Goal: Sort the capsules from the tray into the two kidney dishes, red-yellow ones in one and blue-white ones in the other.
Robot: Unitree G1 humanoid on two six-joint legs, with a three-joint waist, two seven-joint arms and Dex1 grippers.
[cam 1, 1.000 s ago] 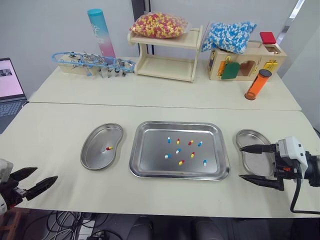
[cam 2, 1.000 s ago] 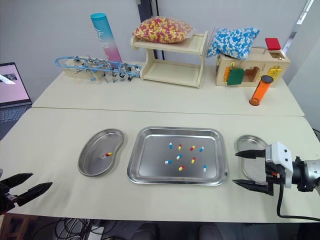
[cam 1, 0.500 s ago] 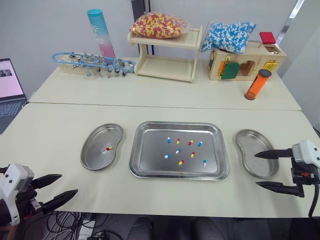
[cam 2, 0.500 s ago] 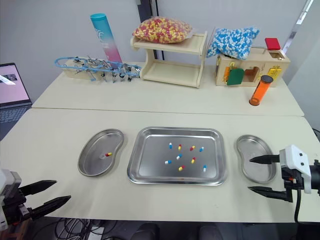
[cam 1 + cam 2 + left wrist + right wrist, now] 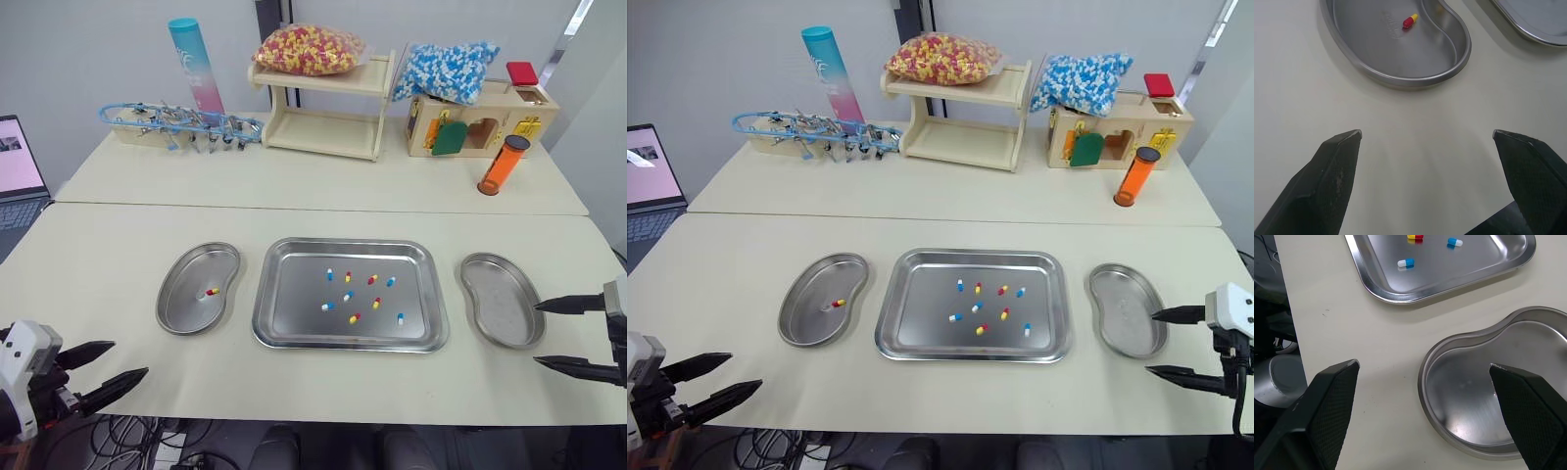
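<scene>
So the tray (image 5: pixel 294 305) sits in the middle of the near worktop (image 5: pixel 118 245), with a kidney dish on either side of it. There's a loose scatter of capsules (image 5: pixel 347 296) in the tray, red-yellow and blue-white mixed together, mostly around its centre and right half, none of them touching each other as far as I can see. The left kidney dish (image 5: pixel 184 304) has one red-yellow capsule (image 5: pixel 212 292) lying in it, toward the side that faces the tray. The right kidney dish (image 5: pixel 502 311) lies just beside the tray's right edge, not touching it.

The left tool (image 5: pixel 130 358) is down at the near left corner of the worktop, fingers spread wide with nothing between them, well short of the left dish. The right tool (image 5: pixel 536 334) is also gaping wide and holding nothing, hanging just off the near right side of the right dish, its far fingertip about at the rim.

Back of the worktop: a wooden shelf (image 5: pixel 328 122) with a bag of red-yellow capsules (image 5: pixel 310 49) on top, a bag of blue-white ones (image 5: pixel 451 70) next to it, and an orange tube (image 5: pixel 503 164).
</scene>
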